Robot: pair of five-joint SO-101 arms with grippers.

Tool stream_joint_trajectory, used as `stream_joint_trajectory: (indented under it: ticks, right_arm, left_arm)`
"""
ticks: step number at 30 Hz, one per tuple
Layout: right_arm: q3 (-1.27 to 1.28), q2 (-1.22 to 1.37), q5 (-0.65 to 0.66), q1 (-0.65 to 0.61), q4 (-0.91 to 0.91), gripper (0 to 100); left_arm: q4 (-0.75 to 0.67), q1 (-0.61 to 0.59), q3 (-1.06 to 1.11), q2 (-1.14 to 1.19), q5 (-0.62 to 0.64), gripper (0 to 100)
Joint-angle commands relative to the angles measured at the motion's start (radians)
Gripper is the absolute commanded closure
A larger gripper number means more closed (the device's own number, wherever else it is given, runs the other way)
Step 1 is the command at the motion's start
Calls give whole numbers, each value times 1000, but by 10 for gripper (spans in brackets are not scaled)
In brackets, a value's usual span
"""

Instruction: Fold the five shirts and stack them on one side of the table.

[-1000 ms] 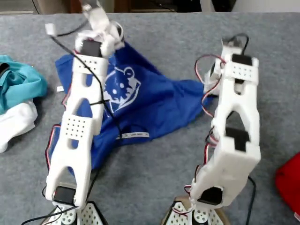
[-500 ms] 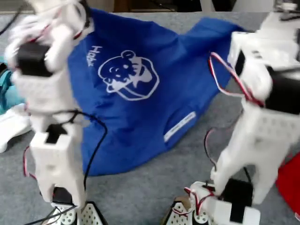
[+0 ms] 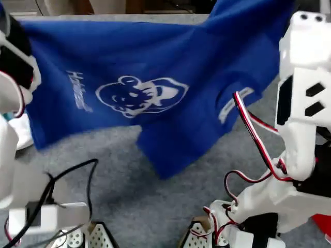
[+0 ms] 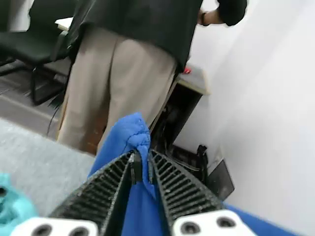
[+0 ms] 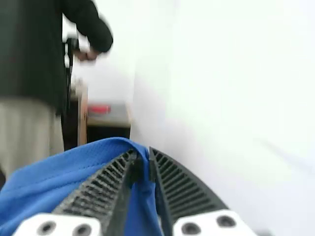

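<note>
Tabletop (image 3: 155,206), grey, beneath blue shirt (image 3: 155,62)

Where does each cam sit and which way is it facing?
High view: fixed overhead, looking down on the table and held-up blue shirt; left arm and right arm at the edges.
Left wrist view: on the left arm, facing past the table's far edge; left hand shut on the shirt.
Right wrist view: on the right arm, facing a white wall; right hand shut on the shirt.
Shared: the shirt, in all three.
</note>
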Motion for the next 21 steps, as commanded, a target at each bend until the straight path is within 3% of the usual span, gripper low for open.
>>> stream_joint_trajectory:
  ticks: [1,10,21]
  right_arm:
    - [-35,5,28,-44,-109,995]
    - [-81,7,219,-237,-126,995]
    - [-214,7,387,-269,-224,995]
  left_arm:
    - [11,-11,241,-114,-32,981]
    - [8,-11,747,-323,-58,980]
    - [6,-60,707,-460,-58,980]
